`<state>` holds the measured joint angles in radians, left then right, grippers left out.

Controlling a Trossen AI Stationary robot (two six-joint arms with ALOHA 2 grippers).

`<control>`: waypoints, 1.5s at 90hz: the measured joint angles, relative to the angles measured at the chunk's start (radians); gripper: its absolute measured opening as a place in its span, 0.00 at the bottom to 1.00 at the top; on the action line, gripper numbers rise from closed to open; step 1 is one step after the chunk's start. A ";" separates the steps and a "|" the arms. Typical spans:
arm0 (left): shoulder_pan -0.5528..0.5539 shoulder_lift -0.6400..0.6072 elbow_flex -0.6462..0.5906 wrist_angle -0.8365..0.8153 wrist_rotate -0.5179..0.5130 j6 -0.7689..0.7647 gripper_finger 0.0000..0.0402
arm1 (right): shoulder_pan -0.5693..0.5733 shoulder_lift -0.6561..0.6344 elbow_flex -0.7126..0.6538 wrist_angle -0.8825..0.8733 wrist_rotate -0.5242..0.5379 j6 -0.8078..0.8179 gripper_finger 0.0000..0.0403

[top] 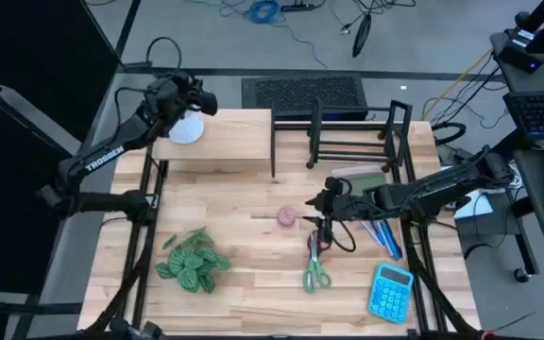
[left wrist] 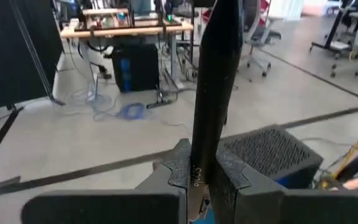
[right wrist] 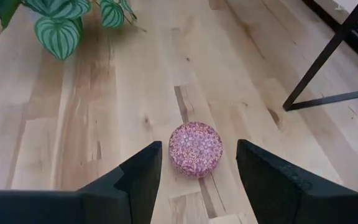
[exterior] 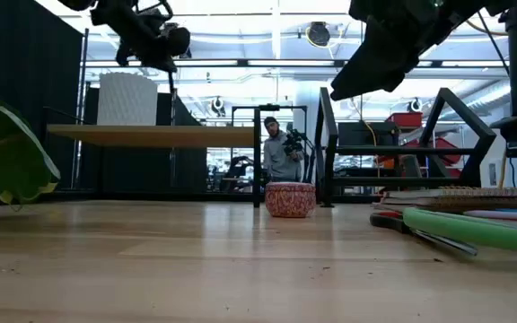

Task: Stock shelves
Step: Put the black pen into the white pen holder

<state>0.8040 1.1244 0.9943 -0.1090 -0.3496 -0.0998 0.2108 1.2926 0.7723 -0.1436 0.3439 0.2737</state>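
Seen from above, the pale-wood riser shelf (top: 217, 142) stands at the upper left of the table (top: 253, 274), and the black wire rack (top: 357, 137) with its upright dividers stands just beside it toward the upper right. A white ribbed cylinder (top: 187, 128) rests upright on the riser's left end, and the left hand (top: 204, 100) hangs above the riser just beside that cylinder; from its own wrist camera the dark fingers (left wrist: 213, 93) sit closed with a long black pen-like object between them, pointing out over the floor beyond the table. The right hand (top: 321, 202) reaches in from the right edge to the middle of the frame, its fingers (right wrist: 135, 177) spread wide on either side of a small round pink patterned tin (right wrist: 195, 148) that sits on the bare wood, not touched by either finger. In the level view the tin (exterior: 290, 199) stands in front of the gap between riser and rack. A green striped-leaf plant (top: 192, 262) lies at the lower left of the table. Green-handled scissors (top: 315, 269) lie below the right hand, a blue calculator (top: 390, 291) sits at the lower right, and a bundle of pens (top: 382, 236) and a notebook (top: 362, 179) lie under the right arm. A person (exterior: 281, 152) stands far back in the room.
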 joint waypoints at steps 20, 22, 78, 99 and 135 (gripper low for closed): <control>0.000 -0.056 0.030 -0.002 -0.022 0.042 0.02 | 0.000 0.009 0.000 -0.001 0.000 0.000 0.47; 0.000 -0.065 0.038 -0.006 -0.024 0.051 0.02 | 0.000 0.009 0.000 -0.001 0.000 0.000 0.47; 0.001 -0.126 0.048 -0.310 -0.049 0.017 0.02 | 0.000 0.009 0.000 0.004 0.000 0.008 0.47; 0.001 -0.101 0.018 -0.280 -0.045 0.001 0.06 | 0.001 0.009 0.000 0.004 -0.001 0.021 0.47; 0.002 -0.070 0.034 -0.279 0.011 0.077 0.10 | 0.001 0.009 0.000 -0.008 -0.041 0.032 0.47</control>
<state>0.8055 1.0542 1.0286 -0.3878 -0.3389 -0.0227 0.2115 1.3018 0.7727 -0.1516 0.3031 0.3054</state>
